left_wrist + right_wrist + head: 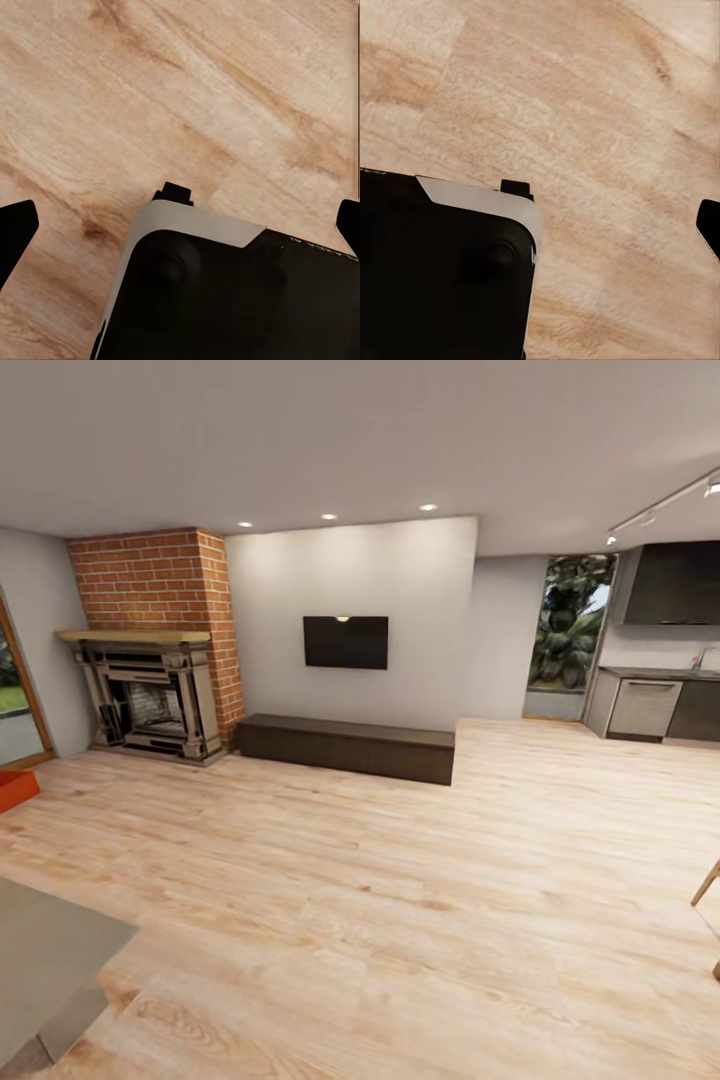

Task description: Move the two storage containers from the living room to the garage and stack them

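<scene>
I am in the living room, over light wood-plank flooring [400,900]. A corner of one orange-red storage container [15,788] pokes in at the far left edge of the head view, on the planks near the glass door [12,700]. In the left wrist view my left gripper [180,229] hangs open over the planks, its black fingertips [16,231] far apart and nothing between them. My right gripper [540,225] also looks open in the right wrist view. One fingertip [709,225] shows at the edge, the other is lost against my dark base [442,270].
A brick fireplace [150,700] stands at the back left. A low dark bench [345,745] sits under a wall TV [345,642]. A grey surface [50,960] juts in at the near left. Kitchen cabinets [650,705] and a wooden chair leg [705,885] are on the right.
</scene>
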### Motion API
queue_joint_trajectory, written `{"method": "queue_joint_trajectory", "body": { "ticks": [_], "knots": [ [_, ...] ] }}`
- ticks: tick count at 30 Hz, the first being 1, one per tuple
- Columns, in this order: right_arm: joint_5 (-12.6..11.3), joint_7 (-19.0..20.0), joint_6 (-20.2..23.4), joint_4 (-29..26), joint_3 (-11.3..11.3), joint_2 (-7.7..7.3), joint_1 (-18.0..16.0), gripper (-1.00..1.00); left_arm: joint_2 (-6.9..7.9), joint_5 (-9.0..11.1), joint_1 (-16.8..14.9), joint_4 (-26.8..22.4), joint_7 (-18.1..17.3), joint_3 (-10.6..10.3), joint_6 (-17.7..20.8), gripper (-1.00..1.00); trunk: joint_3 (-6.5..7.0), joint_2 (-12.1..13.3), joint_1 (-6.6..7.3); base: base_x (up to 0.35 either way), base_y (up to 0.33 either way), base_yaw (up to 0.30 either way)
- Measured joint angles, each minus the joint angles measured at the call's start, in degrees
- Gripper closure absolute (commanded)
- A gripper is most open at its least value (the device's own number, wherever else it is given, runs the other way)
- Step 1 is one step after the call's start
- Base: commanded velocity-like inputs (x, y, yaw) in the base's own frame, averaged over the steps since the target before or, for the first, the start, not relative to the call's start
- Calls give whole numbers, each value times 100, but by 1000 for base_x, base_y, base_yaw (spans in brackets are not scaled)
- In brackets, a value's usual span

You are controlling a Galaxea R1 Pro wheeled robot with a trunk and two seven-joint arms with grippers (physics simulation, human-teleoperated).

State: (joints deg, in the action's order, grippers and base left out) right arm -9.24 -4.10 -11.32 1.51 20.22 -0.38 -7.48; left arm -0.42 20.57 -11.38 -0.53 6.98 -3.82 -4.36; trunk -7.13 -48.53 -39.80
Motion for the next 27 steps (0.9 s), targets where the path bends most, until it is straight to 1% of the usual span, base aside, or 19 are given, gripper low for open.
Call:
{"method": "queue_joint_trajectory", "body": {
  "ticks": [16,20,27],
  "knots": [
    [-67,34,-23,-23,-83,6,-1,-100,0,-6,0,-3,0,1,66,-100,0,0,0,322,0,12],
    [-68,49,-17,-24,-81,1,-1,-100,0,-6,1,-4,3,1,62,-100,0,0,0,322,0,138],
    [-76,64,-15,-24,-77,-24,-2,-100,1,-6,1,-4,5,1,58,-100,0,0,0,322,0,249]
  ]
}}
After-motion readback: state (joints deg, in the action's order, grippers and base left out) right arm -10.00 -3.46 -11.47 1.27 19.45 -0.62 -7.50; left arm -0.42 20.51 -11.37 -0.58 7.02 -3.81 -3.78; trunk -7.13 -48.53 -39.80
